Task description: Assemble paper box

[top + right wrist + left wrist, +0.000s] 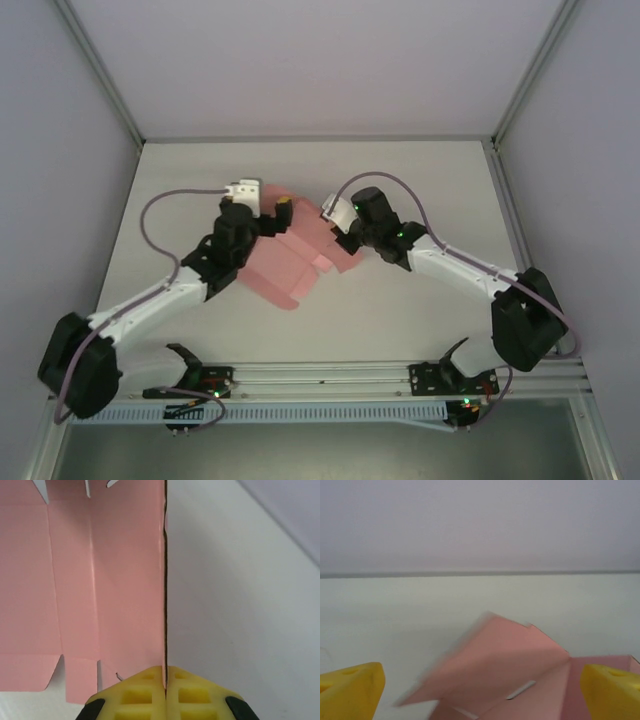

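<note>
The paper box (285, 268) is a pink die-cut sheet lying partly unfolded on the white table between the two arms. My right gripper (336, 226) is at its right end. In the right wrist view the yellow fingertips (150, 687) are pressed together on the card's upright edge (164, 580), and the creased panels with tabs (100, 580) spread to the left. My left gripper (268, 210) stands at the sheet's far left end. Its yellow fingers (350, 692) are wide apart, and a raised flap of the card (505, 670) lies between them, touching neither.
Pale enclosure walls close in the table (420, 190) on the left, right and back. A metal rail (330, 375) with the arm bases runs along the near edge. Grey cables loop off both wrists.
</note>
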{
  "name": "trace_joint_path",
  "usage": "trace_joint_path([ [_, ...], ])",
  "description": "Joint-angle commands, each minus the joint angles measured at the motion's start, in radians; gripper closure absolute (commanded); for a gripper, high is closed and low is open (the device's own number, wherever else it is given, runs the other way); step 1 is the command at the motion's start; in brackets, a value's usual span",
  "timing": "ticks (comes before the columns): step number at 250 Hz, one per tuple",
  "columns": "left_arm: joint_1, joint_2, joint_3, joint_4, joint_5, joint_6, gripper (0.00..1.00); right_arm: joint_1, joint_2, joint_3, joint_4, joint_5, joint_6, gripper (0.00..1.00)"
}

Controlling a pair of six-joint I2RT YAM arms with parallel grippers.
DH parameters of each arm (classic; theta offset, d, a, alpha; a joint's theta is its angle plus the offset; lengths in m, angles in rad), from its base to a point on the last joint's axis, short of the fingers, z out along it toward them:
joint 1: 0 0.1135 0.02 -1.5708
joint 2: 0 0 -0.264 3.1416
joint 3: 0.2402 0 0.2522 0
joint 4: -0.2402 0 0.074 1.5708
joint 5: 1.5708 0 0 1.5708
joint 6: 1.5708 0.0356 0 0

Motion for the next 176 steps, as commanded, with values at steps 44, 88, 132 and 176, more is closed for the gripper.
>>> trace_joint_path([
  [44, 0.246, -0.151, -0.071, -0.255, 0.385, -0.035, 0.00, 0.084, -0.019, -0.134, 0.297, 0.320, -0.197, 1.00],
  [88, 0.288, -0.089, -0.101, -0.172, 0.610, -0.011, 0.00, 0.092, 0.006, -0.146, 0.353, 0.373, -0.223, 1.00],
  [132, 0.334, -0.015, -0.142, -0.095, 0.651, 0.007, 0.00, 0.091, 0.037, -0.100, 0.266, 0.330, -0.189, 1.00],
  [176, 0.441, 0.088, -0.166, 0.041, 0.832, -0.026, 0.18, 0.092, 0.052, -0.076, 0.236, 0.289, -0.176, 1.00],
])
